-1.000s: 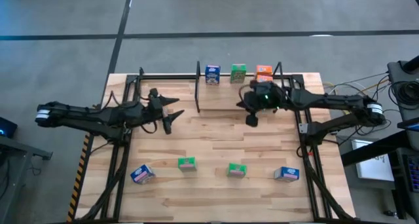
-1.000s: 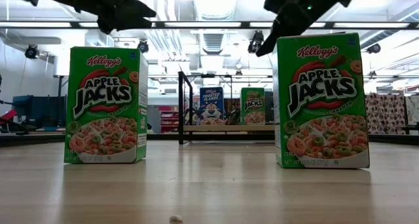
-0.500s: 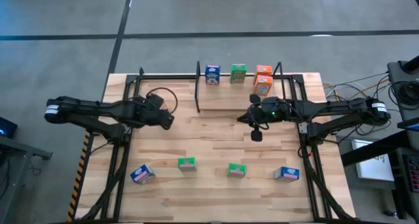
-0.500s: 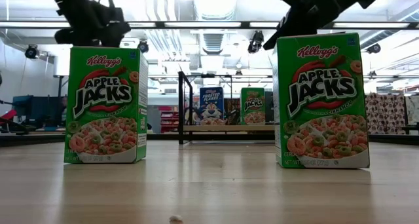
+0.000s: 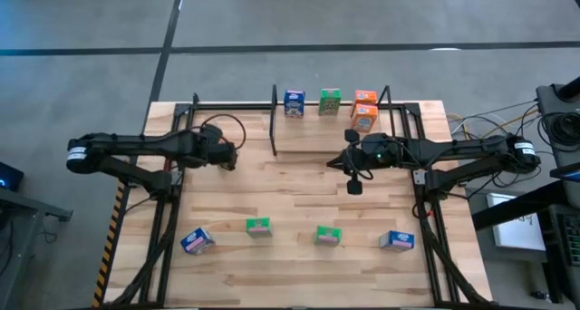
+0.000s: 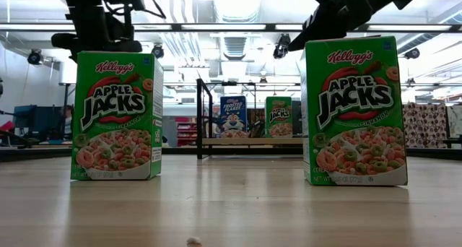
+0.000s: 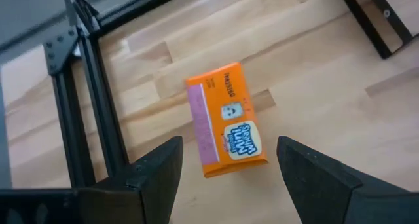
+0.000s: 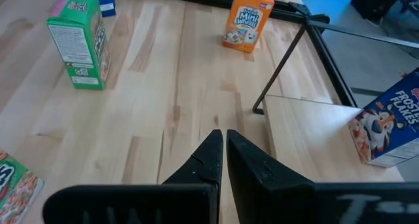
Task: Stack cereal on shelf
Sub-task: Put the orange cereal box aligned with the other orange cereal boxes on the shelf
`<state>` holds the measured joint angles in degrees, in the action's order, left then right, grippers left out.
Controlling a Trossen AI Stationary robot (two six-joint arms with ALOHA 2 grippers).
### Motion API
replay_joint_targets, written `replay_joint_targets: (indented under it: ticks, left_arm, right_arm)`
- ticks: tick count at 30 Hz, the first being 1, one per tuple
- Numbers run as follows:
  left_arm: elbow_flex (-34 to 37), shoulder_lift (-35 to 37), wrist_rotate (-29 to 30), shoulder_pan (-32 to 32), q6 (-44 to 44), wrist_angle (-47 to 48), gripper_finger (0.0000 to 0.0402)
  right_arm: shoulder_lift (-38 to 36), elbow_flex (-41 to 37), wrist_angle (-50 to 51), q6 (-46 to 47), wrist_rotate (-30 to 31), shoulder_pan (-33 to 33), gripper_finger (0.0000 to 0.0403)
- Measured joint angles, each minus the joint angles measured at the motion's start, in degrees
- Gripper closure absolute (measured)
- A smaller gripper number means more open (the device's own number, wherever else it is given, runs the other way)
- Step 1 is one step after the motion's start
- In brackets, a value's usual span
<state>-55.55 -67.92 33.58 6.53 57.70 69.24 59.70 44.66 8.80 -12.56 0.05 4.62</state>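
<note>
Showing: cereal boxes spread over a wooden counter [image 5: 299, 188], seen from above, level and from both wrists
Left claw [image 7: 226, 178]: held partly open above an orange box [image 7: 226, 129] lying flat near the counter's left frame; nothing is gripped
Right claw [image 8: 224, 160]: fingers pressed together, empty, hung over mid-counter just in front of the shelf [image 5: 308, 140]
Shelf: set at the counter's far edge, between thin black posts
Boxes at the shelf: one blue [image 5: 294, 102], one green [image 5: 330, 101], one orange [image 5: 365, 98] in a row at the back; a second orange box [image 5: 364, 118] is seen just in front of the last
Near row: blue [image 5: 197, 241], green [image 5: 259, 227], green [image 5: 327, 237], blue [image 5: 396, 241], all upright and well apart
</note>
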Motion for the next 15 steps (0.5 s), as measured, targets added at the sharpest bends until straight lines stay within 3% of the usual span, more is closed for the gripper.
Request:
replay_joint_targets:
  ticks: [15]
  left_arm:
    - [0.2,1.6,-7.2,7.4,-4.7,-3.4,0.0171]
  right_arm:
    - [0.0,0.0,2.4,-0.5,0.0,0.0,0.0390]
